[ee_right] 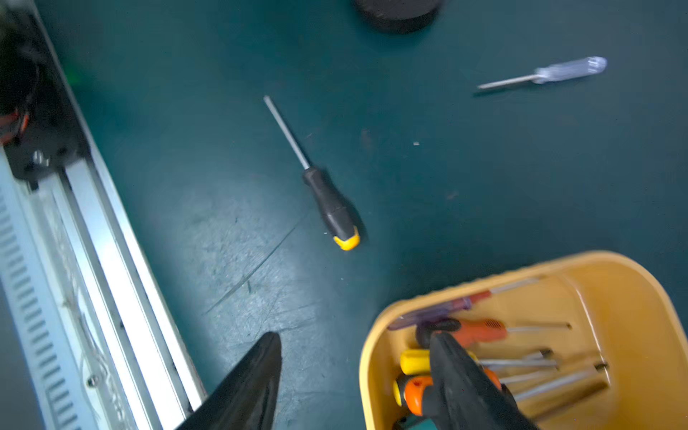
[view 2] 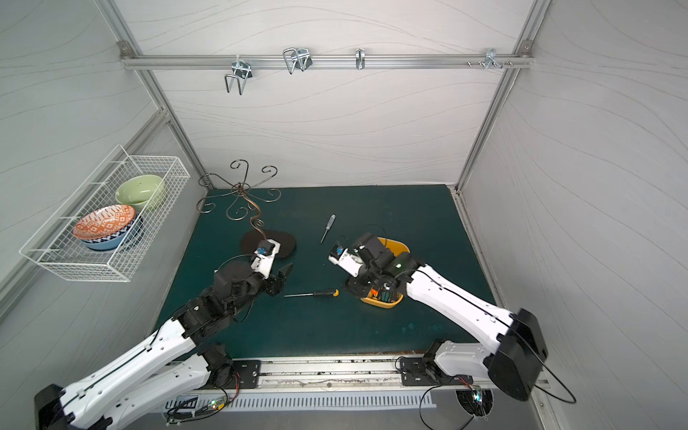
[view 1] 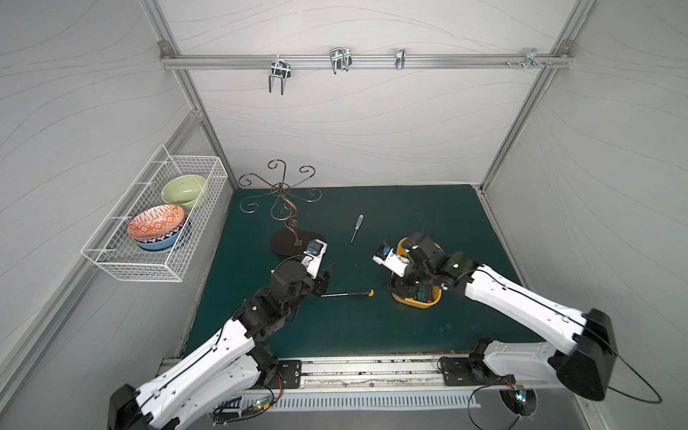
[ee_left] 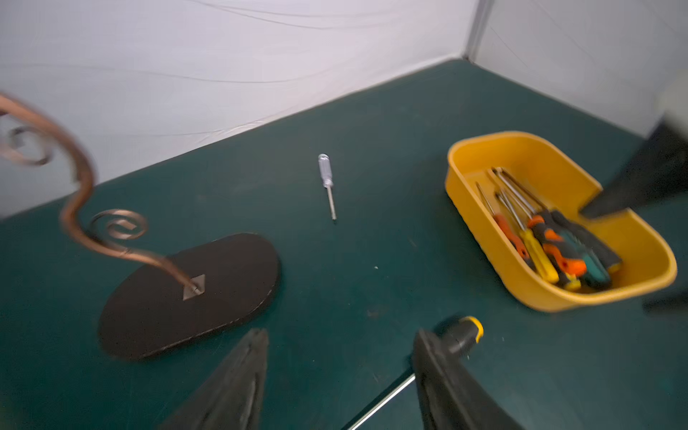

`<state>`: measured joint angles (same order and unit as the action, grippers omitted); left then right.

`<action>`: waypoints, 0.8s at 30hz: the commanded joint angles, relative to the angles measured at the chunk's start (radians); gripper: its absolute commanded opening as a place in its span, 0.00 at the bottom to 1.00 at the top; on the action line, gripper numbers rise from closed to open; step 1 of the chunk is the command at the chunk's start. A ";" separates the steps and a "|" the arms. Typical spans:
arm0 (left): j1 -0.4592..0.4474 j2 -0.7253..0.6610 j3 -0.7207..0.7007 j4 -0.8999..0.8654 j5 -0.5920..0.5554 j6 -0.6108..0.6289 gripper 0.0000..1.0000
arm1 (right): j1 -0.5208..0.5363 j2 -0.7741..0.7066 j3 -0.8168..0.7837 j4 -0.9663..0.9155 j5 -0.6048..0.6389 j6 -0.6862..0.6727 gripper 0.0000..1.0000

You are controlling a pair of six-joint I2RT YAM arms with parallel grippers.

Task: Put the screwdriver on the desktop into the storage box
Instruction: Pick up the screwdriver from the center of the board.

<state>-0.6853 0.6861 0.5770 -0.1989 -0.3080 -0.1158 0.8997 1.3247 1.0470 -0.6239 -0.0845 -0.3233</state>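
Just beside left fingers [ee_left: 443, 383], the screwdriver [ee_left: 459, 335]

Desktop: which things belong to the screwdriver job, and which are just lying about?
Job: black-and-yellow screwdriver, clear-handled screwdriver, yellow storage box.
Lying about: scrolled metal stand, wire basket, bowls, wall hooks.

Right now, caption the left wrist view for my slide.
Open left gripper near black-handled screwdriver; clear-handled screwdriver and storage box on the desktop.

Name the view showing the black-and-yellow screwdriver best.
Right wrist: the black-and-yellow screwdriver lies whole, unobstructed on the desktop. Both top views show it small; left wrist hides part behind the left end effector.
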 commanded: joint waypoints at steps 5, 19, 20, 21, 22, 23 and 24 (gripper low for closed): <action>0.174 -0.157 -0.037 -0.162 -0.145 -0.482 0.79 | 0.081 0.317 0.178 -0.054 -0.010 -0.239 0.67; 0.252 -0.215 -0.116 -0.175 -0.067 -0.631 0.82 | 0.097 0.662 0.388 -0.079 -0.086 -0.235 0.59; 0.252 -0.215 -0.122 -0.172 -0.067 -0.644 0.82 | 0.097 0.673 0.390 -0.082 -0.077 -0.238 0.58; 0.251 -0.217 -0.128 -0.171 -0.069 -0.654 0.82 | 0.097 0.681 0.390 -0.085 -0.070 -0.240 0.57; 0.251 -0.218 -0.136 -0.166 -0.070 -0.666 0.82 | 0.097 0.692 0.393 -0.086 -0.058 -0.239 0.56; 0.251 -0.220 -0.143 -0.163 -0.071 -0.677 0.82 | 0.098 0.701 0.396 -0.088 -0.044 -0.239 0.54; 0.252 -0.221 -0.148 -0.160 -0.070 -0.681 0.82 | 0.097 0.709 0.397 -0.087 -0.034 -0.240 0.53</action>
<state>-0.4389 0.4782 0.4358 -0.4114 -0.3840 -0.7460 0.9894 2.0041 1.4223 -0.6720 -0.1333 -0.5507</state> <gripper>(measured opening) 0.818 0.535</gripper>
